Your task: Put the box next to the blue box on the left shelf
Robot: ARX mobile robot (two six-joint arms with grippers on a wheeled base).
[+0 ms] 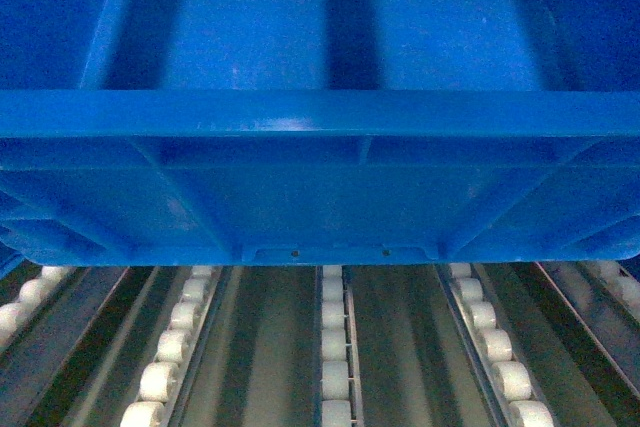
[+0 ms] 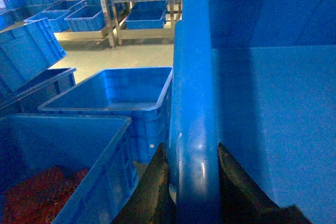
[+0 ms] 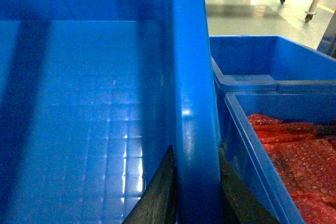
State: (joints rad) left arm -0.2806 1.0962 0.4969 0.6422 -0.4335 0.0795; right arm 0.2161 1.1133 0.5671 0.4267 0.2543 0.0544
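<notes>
The box [image 1: 320,177], a large bright-blue crate, fills the upper head view, its ribbed near wall above the left shelf [image 1: 335,347] of grey tracks with white rollers. Whether its base touches the rollers I cannot tell. My left gripper [image 2: 192,150] is shut on the box's left rim [image 2: 195,77], one dark finger on each side. My right gripper [image 3: 195,150] is shut on the right rim [image 3: 191,77] the same way. A blue box with red contents [image 2: 79,166] lies just left of the held box. Another with red contents [image 3: 283,150] lies just right.
Empty blue crates sit behind the filled ones on each side [image 2: 121,95] [image 3: 268,59]. More blue crates [image 2: 31,51] stand tilted at far left, and steel racks [image 2: 142,17] holding crates stand across a pale floor. Roller tracks [image 1: 165,357] run toward me under the box.
</notes>
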